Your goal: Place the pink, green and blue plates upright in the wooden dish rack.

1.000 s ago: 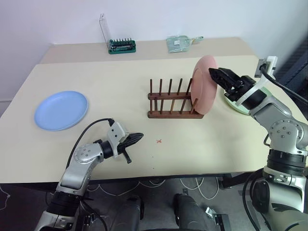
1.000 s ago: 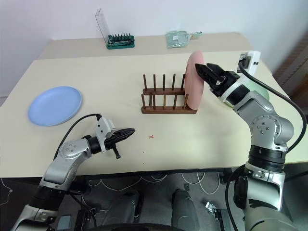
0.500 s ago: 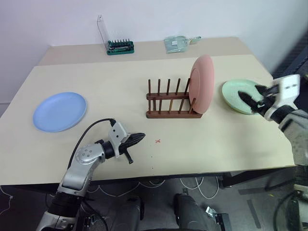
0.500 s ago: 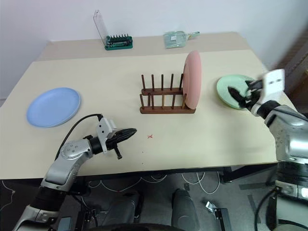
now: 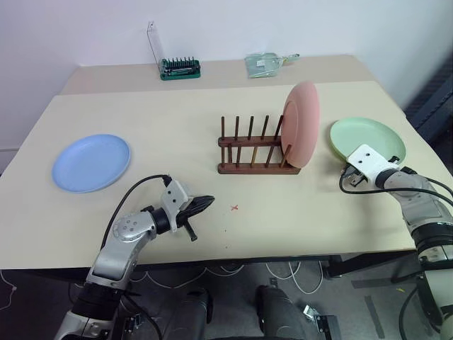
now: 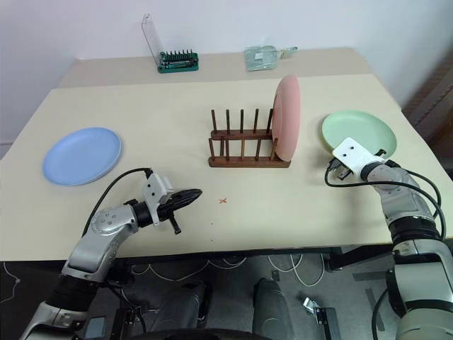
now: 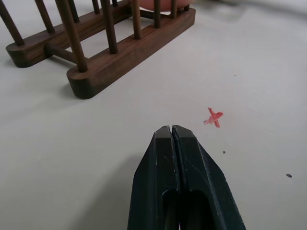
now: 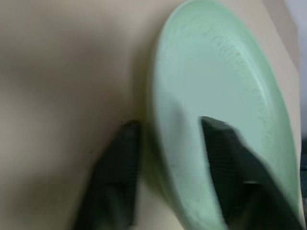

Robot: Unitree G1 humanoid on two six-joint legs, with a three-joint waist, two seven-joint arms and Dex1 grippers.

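Note:
The pink plate [image 5: 302, 124] stands upright at the right end of the wooden dish rack [image 5: 248, 145]. To the right of the rack, the green plate [image 5: 371, 136] lies flat on the table. My right gripper [image 8: 170, 127] is at its near left rim, with one finger [image 8: 117, 163] outside the rim and the other on top, closing on the plate. The blue plate [image 5: 91, 163] lies flat at the far left. My left gripper [image 5: 205, 203] is shut and empty, low over the table in front of the rack.
A small red cross [image 5: 234, 207] is marked on the table just past the left fingertips. A green-based tool holder [image 5: 177, 67] and a clear packet [image 5: 265, 64] sit at the back. The table's right edge runs close behind the green plate.
My right gripper left the pink plate standing in the rack, swung down and to the right to the green plate's rim, and is closing there. The left arm has not moved.

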